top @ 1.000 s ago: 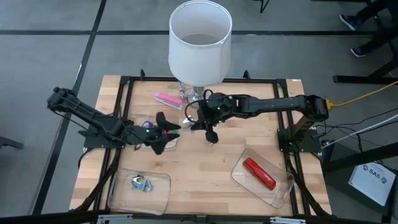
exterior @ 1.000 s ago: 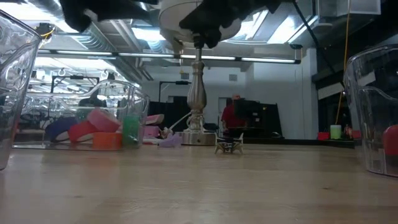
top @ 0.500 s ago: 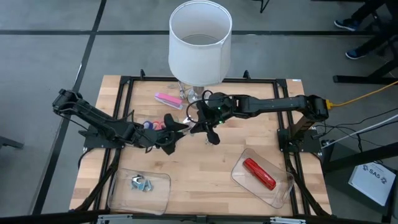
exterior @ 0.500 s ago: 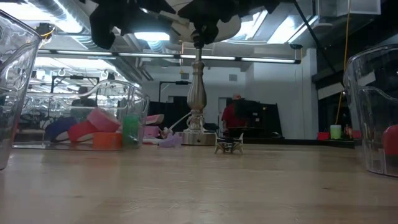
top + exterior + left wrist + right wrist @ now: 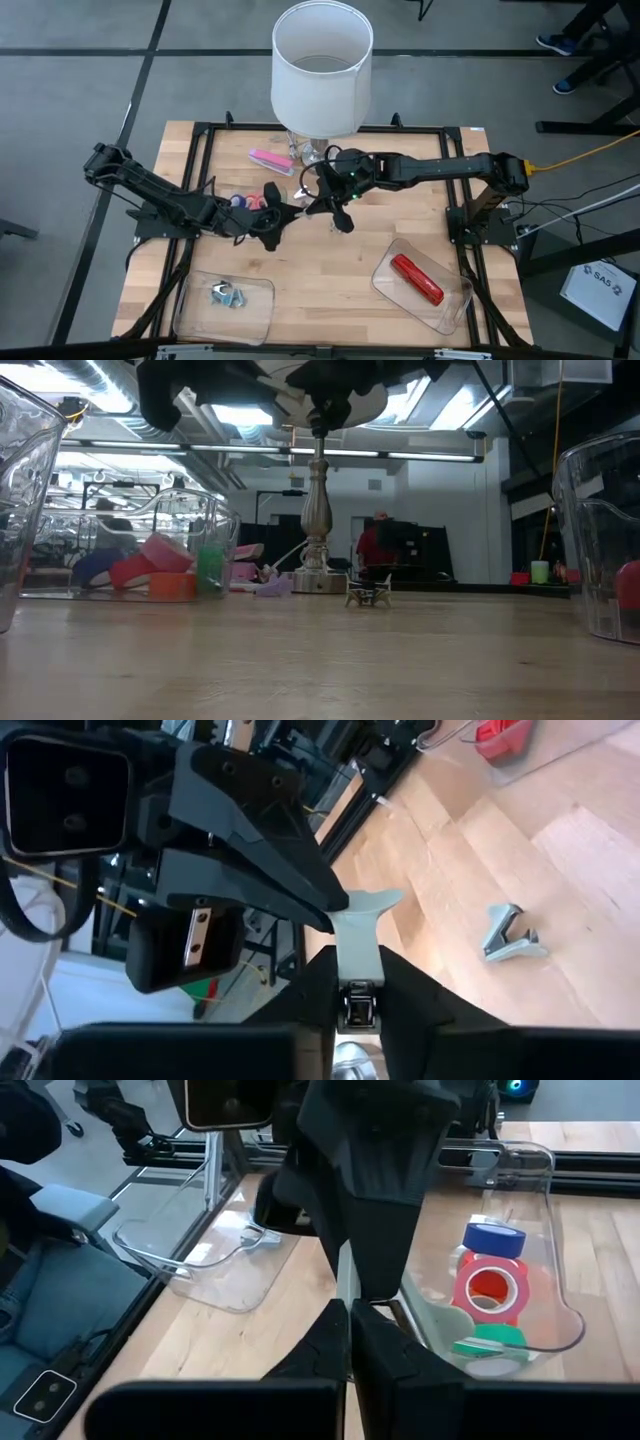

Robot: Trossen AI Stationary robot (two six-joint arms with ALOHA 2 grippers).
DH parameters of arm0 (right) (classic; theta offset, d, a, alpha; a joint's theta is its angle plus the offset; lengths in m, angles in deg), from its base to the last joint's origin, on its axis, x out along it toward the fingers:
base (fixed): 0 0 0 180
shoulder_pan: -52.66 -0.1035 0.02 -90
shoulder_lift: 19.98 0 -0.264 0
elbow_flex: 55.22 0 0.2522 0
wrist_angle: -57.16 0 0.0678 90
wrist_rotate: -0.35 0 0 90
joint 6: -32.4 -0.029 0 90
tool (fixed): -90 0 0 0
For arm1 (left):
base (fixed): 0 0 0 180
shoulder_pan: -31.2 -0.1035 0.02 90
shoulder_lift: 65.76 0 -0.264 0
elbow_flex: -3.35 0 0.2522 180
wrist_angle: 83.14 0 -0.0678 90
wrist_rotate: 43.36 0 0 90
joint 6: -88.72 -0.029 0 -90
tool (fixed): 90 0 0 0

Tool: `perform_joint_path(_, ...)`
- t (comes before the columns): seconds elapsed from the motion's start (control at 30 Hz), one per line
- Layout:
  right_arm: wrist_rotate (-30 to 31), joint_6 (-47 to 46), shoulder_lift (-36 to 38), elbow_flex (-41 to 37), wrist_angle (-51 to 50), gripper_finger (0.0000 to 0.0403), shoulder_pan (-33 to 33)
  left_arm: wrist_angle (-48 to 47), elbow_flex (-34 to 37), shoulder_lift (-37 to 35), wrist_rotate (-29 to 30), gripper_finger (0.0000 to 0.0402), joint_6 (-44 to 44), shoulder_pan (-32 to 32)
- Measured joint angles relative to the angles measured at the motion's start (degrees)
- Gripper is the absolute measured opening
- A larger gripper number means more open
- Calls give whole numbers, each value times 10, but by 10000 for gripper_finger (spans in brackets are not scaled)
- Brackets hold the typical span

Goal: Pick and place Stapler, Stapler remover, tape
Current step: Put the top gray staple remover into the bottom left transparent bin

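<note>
High view showed the lamp (image 5: 322, 65) behind both grippers; the left gripper (image 5: 288, 212) and right gripper (image 5: 322, 198) pinched one pale strip (image 5: 356, 925).

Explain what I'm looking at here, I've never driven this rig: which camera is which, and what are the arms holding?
Two robot arms work over a wooden table. One picture looks straight down, one sits at table height, and one camera rides on each wrist. The left gripper and right gripper meet mid-table, both closed on one pale thin piece; I can't tell what it is. It looks like a handover. Around them: a lamp, a pink stapler, a red stapler in a clear tray, tape rolls in another tray, and a loose stapler remover.
</note>
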Motion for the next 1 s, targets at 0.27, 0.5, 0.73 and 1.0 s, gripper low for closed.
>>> perform_joint_path(0.27, 2, -2, 0, 0, -2, 8, 1, -10, 0, 0, -9, 38, 41, -13)
perform_joint_path(0.5, 1, -3, 0, 0, 2, 55, 0, -11, 0, 0, -17, 38, 64, -12)
perform_joint_path(0.73, 0, -4, 0, 0, 1, 137, 1, -29, 0, -8, -24, 38, 98, -12)
perform_joint_path(1.0, 0, -4, 18, 0, -48, 200, 14, -104, 0, -71, -25, 38, 181, -11)
